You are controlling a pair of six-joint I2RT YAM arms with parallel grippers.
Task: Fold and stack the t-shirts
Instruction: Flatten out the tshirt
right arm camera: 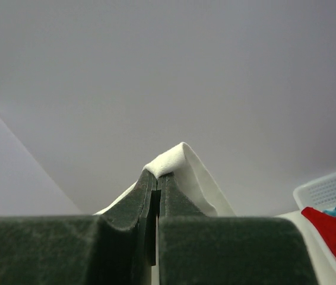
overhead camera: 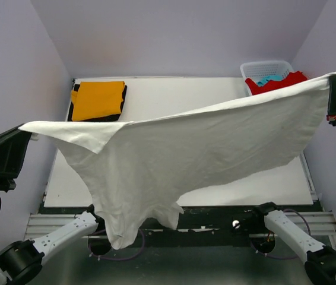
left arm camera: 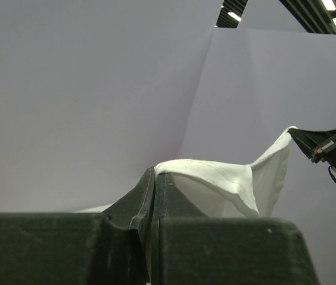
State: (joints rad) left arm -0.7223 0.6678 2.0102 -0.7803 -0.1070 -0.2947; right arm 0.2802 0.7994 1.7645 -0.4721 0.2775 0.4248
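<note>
The white t-shirt (overhead camera: 203,148) hangs spread above the table (overhead camera: 174,95), with its long axis running left to right. The left gripper (overhead camera: 27,132) is clenched on its left corner and the right gripper (overhead camera: 334,80) on its right corner. A folded orange t-shirt (overhead camera: 97,100) lies far left, and a basket (overhead camera: 266,65) stands far right.

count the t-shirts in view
5: white t-shirt held aloft between left gripper and right gripper; orange t-shirt folded atop black t-shirt, far left of the table; red t-shirt and light blue t-shirt in the basket. More may hide there.
</note>
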